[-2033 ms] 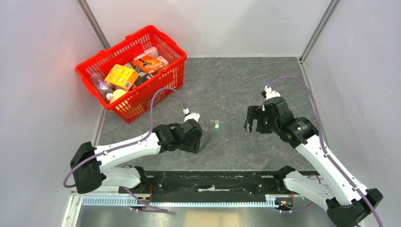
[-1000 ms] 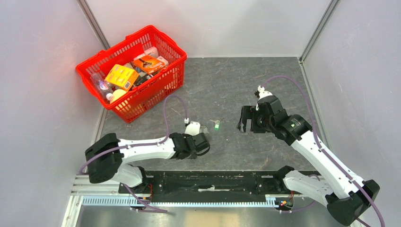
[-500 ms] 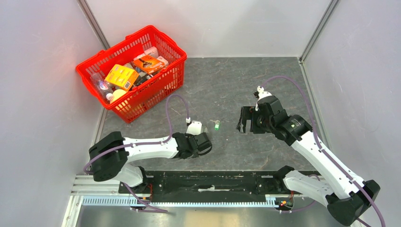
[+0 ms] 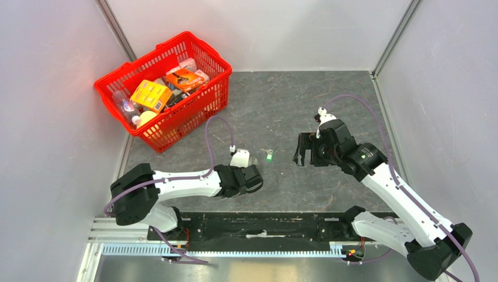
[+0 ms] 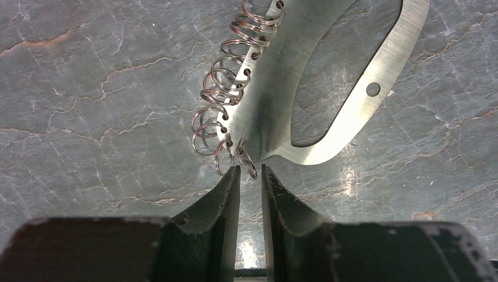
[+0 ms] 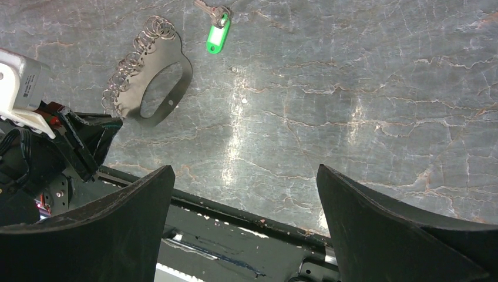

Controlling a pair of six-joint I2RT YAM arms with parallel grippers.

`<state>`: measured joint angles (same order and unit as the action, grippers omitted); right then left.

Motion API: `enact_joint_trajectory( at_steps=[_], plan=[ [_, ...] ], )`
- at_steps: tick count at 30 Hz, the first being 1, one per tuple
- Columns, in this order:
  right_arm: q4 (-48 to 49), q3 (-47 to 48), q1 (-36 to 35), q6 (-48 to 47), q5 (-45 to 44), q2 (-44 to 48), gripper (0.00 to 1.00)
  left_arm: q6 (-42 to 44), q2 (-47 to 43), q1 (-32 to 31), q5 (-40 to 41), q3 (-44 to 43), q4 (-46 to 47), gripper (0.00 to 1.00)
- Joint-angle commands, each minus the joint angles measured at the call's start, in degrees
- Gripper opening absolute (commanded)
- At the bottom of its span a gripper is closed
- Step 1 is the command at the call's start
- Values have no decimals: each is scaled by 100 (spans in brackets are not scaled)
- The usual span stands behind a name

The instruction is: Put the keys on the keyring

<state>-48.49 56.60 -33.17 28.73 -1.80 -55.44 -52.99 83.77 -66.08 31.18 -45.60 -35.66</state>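
Obs. 1: the keyring (image 5: 267, 100) lies flat on the table (image 4: 293, 106). It is a grey metal oval plate with a large cut-out. A row of small split rings (image 5: 220, 88) hangs through holes along its left edge (left as the left wrist view shows it).

Obs. 2: the left gripper (image 5: 249, 173) sits low over the table at the near end of the keyring. Its fingers are pressed almost together, with only a narrow slit between them. The tips meet the last split ring of the row, which lies across the mouth of the slit. Cannot tell whether that ring is pinched or merely touched.

Obs. 3: the keys (image 6: 214, 32) are one small silvery key on a bright green tag. They lie flat on the table just right of the keyring's far end in the top view, close to the keyring but apart from it. Neither gripper touches them.

Obs. 4: the right gripper (image 6: 245, 170) hangs above the table to the right of the keyring, past the keys and well apart from both. Its fingers are spread wide with nothing between them.

Obs. 5: a red basket (image 4: 182, 120) holding packaged goods stands well to the far left of the keyring
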Motion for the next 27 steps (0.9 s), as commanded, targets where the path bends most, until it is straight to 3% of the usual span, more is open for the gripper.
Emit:
enact_joint_trajectory(
  at_steps=[1, 19, 27],
  plan=[
    [164, -28, -49, -26, 39, 61, 99, -339, -6, -32, 292, -45, 16, 26],
    [176, -4, -134, 1, 39, 33, 99, -458, 189, -27, 289, 188, 191, 21],
    [173, 8, -171, 27, 25, 51, 99, -426, 163, -34, 319, 179, 200, 13]
  ],
)
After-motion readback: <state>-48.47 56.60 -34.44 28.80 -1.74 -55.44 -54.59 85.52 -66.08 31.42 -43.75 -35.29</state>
